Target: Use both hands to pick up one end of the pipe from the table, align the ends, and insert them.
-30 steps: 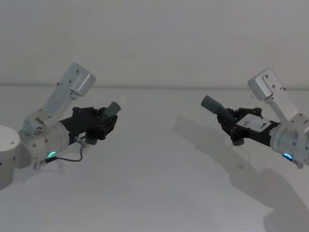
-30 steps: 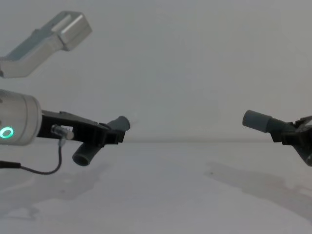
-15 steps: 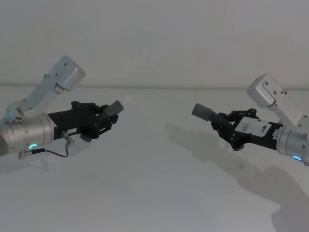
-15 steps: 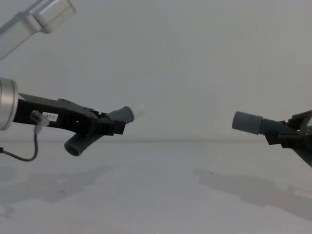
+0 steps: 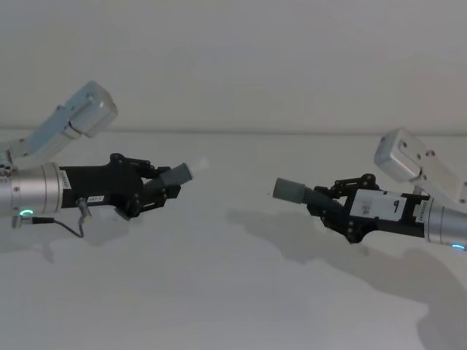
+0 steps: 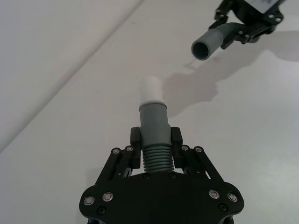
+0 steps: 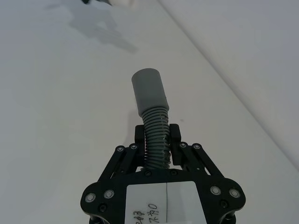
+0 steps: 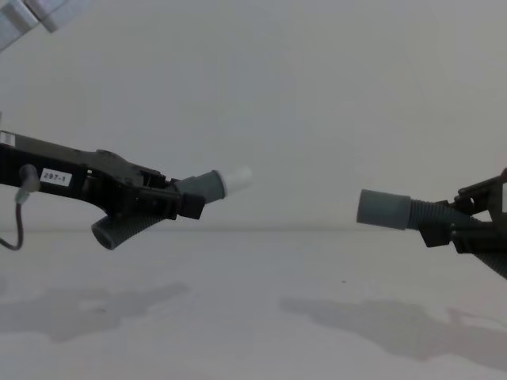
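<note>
Above the bench, left end effector clamps the white-tipped piece, right end effector the cuffed piece; ends facing, well apart.

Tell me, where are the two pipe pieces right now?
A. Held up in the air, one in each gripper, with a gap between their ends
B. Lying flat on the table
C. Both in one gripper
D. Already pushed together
A: the left gripper holds the white-tipped piece and the right gripper holds the plain-cuffed piece, both above the table, with their ends facing each other across open space.
</note>
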`<state>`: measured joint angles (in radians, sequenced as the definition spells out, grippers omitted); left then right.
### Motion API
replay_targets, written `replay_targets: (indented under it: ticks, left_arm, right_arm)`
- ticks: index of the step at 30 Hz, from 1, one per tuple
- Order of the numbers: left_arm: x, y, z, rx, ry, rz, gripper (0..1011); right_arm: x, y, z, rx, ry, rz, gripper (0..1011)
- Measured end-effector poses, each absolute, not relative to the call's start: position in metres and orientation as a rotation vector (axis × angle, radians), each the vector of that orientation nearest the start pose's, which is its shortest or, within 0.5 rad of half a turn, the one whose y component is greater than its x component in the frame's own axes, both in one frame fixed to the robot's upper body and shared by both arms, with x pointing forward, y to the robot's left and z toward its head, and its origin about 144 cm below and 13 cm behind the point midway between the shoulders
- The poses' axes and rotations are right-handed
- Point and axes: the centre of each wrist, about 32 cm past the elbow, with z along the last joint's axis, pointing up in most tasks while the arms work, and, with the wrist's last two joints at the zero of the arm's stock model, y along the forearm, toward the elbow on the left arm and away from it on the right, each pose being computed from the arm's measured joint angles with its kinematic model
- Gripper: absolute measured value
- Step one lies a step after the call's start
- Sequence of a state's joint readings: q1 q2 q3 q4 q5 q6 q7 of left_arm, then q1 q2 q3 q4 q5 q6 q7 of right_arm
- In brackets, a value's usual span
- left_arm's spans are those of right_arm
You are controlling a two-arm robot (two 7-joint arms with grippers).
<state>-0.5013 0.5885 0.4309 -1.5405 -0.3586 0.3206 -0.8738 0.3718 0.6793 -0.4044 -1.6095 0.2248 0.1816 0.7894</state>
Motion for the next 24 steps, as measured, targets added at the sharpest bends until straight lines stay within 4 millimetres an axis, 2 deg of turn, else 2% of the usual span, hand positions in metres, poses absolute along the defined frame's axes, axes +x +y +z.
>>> replay_targets:
  ticks: [11,24]
  left_arm:
    - [0.563,0.291,1.302,0.403,-0.103,0.28,368]
    - [0.568,0.289,1.309,0.442,-0.114,0.185,367]
  right_arm:
    - [0.518,-0.304,1.275,-0.433,-0.311,-0.364,295]
    - [0.515,-0.294,1.279,-0.403,-0.343,-0.299,295]
